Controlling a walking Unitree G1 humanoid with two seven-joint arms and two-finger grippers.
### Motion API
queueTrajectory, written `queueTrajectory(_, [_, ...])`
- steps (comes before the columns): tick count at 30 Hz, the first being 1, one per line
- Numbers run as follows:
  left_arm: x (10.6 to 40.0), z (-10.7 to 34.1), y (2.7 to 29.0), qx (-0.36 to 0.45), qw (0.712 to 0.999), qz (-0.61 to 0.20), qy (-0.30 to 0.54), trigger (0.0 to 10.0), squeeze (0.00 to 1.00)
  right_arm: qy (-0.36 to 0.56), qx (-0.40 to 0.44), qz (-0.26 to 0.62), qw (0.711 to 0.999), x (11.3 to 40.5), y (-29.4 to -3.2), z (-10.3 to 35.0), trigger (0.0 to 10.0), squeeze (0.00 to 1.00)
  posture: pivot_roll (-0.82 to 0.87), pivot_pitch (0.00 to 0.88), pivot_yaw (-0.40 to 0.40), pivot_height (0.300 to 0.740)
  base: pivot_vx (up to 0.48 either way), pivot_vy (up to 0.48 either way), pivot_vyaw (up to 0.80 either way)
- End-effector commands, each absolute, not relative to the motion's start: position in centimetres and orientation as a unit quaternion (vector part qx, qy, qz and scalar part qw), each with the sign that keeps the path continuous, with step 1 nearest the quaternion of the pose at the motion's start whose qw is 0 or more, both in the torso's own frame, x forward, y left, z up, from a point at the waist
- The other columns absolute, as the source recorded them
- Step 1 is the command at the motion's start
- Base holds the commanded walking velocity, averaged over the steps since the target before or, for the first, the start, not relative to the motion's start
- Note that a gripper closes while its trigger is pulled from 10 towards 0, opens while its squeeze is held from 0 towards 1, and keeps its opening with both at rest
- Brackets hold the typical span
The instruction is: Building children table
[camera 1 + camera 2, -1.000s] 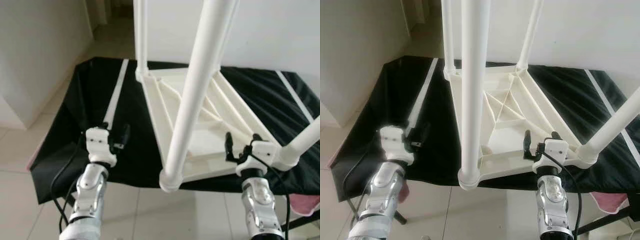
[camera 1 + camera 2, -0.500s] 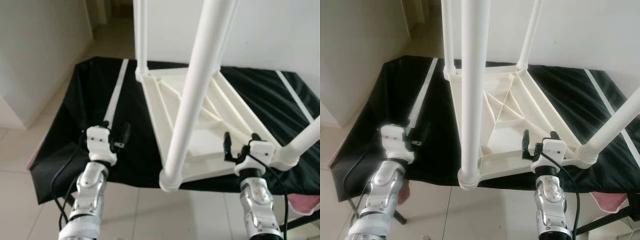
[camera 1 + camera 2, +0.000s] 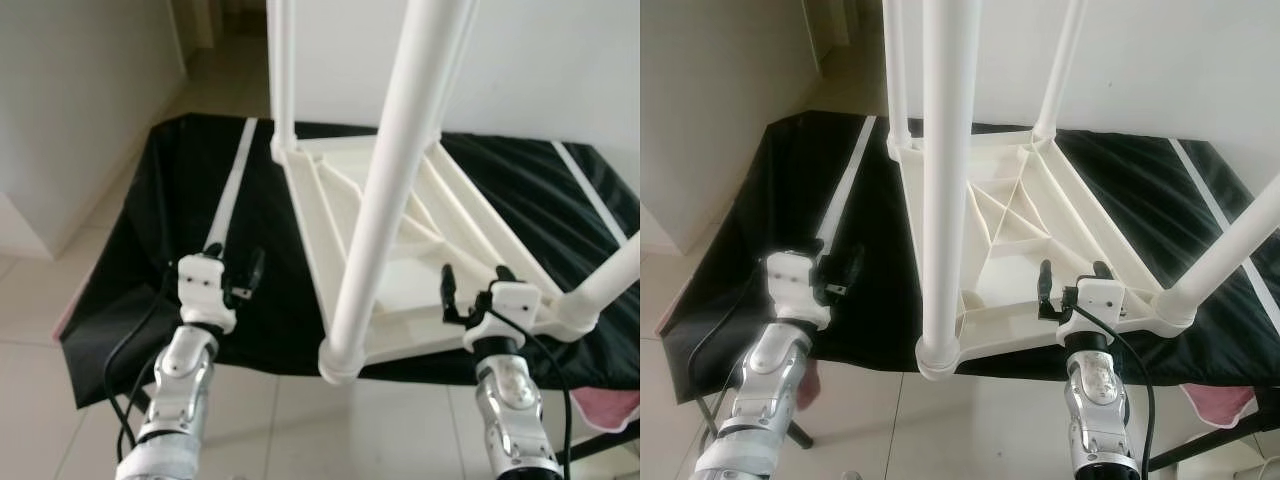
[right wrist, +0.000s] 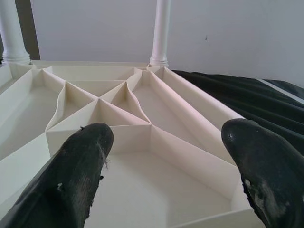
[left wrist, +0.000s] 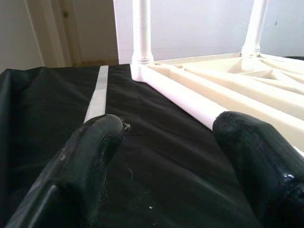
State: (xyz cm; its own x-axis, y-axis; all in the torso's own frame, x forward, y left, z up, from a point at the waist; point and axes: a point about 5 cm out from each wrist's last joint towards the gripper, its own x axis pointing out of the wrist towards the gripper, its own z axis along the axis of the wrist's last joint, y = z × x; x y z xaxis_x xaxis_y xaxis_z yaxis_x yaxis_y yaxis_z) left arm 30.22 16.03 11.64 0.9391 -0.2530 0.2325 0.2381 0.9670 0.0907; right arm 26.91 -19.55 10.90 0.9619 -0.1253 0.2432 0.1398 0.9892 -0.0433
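**Upturned child's table on the black-covered desk, both pincers spread apart**

A white plastic child's table [image 3: 1015, 235] lies upside down on a desk draped in a black cloth [image 3: 760, 210]. Its ribbed underside faces up, and four round white legs rise from its corners. The nearest leg [image 3: 943, 180] stands at the desk's front edge, close to the camera, and its socket hangs just past that edge. Another leg [image 3: 1230, 250] slants off at the front right corner of the table, and the two far legs stand toward the back edge of the desk.

The left pincer [image 3: 240, 275] hovers over the cloth near the desk's front left, beside the table's left rim and apart from it. Its two black fingers [image 5: 90, 161] are spread with nothing between them; past them the wrist view shows the table's rim and a pale stripe [image 5: 97, 92] running along the cloth.

The right pincer [image 3: 1070, 280] is at the table's front rim, near the front right leg. Its fingers [image 4: 76, 175] are likewise spread wide and hold nothing, reaching over the rim above the ribbed compartments of the underside. Whether they touch the plastic cannot be told.

A pink cloth [image 3: 1220, 400] hangs below the desk's front right corner, over the pale tiled floor [image 3: 970, 430].
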Motion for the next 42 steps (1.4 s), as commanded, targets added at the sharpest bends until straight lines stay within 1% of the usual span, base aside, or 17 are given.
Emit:
queueTrajectory(1, [30.0,11.0,15.9,0.037,0.985,-0.129,-0.110,10.0,0.00,-0.114,-0.029,-0.066,0.991,26.7,-19.5,10.5,10.0,0.00,0.02,0.000,-0.040,0.740,0.000,0.000,0.00])
queueTrajectory(6, [30.0,10.9,15.9,0.068,0.983,-0.133,-0.106,10.0,0.00,-0.113,-0.027,-0.065,0.991,26.8,-19.4,10.5,10.0,0.00,0.02,0.000,-0.038,0.740,0.000,0.000,0.00])
queueTrajectory(12, [30.0,10.9,16.0,0.076,0.982,-0.137,-0.104,10.0,0.00,-0.113,-0.027,-0.062,0.991,26.8,-19.2,10.4,10.0,0.00,0.03,0.000,-0.034,0.740,0.000,0.000,0.00])
queueTrajectory(17, [30.1,10.9,16.0,0.099,0.980,-0.137,-0.102,10.0,0.00,-0.112,-0.028,-0.062,0.991,26.8,-19.3,10.3,10.0,0.00,0.03,0.000,-0.036,0.740,0.000,0.000,0.00])
queueTrajectory(38, [29.9,11.2,16.2,0.105,0.979,-0.140,-0.106,10.0,0.00,-0.107,-0.029,-0.056,0.992,26.5,-19.1,10.1,10.0,0.00,0.03,0.000,-0.037,0.740,0.000,0.000,0.00])
queueTrajectory(41, [28.9,11.6,16.1,0.091,0.970,-0.192,-0.120,10.0,0.00,-0.104,-0.034,-0.020,0.994,25.7,-18.7,10.0,10.0,0.00,0.03,0.000,-0.038,0.740,0.000,0.000,0.00])
queueTrajectory(42, [28.9,11.6,16.1,0.091,0.970,-0.192,-0.120,10.0,0.00,-0.104,-0.034,-0.020,0.994,25.7,-18.7,10.0,10.0,0.00,0.03,0.000,-0.038,0.740,0.000,0.000,0.00])
